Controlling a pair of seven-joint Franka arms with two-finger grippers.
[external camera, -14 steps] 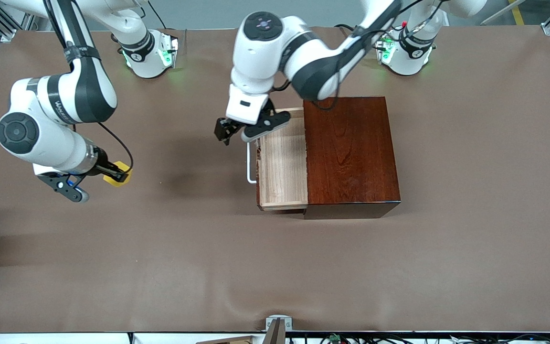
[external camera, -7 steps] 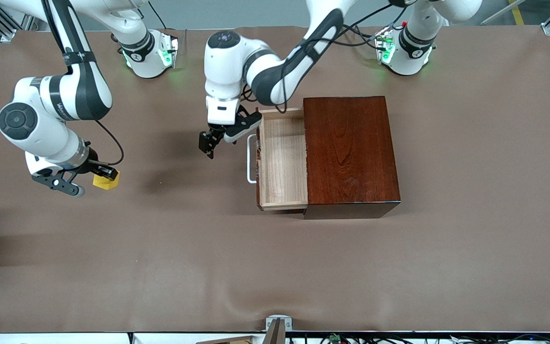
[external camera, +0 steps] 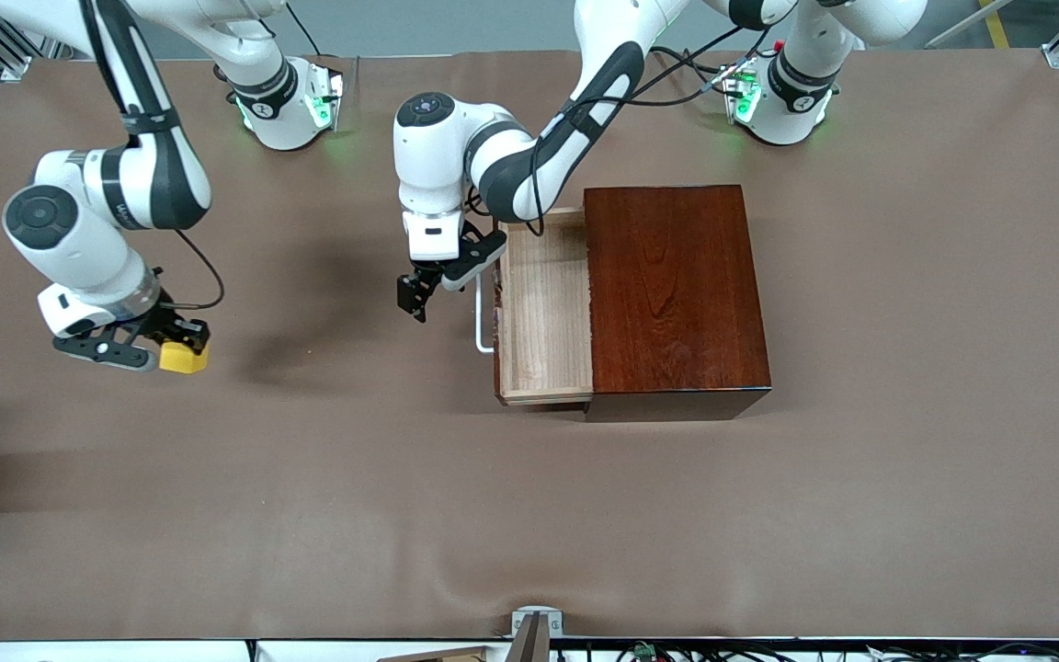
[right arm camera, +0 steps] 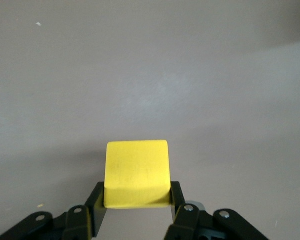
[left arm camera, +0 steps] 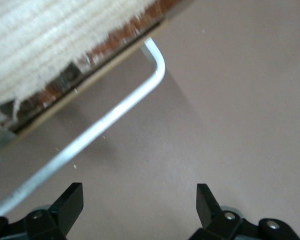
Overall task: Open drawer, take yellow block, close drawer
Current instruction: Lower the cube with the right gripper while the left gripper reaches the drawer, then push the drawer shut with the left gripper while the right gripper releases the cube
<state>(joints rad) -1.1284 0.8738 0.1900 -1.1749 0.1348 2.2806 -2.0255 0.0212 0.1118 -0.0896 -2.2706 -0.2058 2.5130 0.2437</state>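
Gripping the yellow block (right arm camera: 136, 172), right gripper (right arm camera: 136, 210) hovers over table (external camera: 309, 478).

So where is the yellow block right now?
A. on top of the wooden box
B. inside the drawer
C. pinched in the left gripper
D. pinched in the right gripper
D: the right gripper is shut on the yellow block over the table's right-arm end, while the drawer is open with no block in it, and the left gripper is open by its handle.
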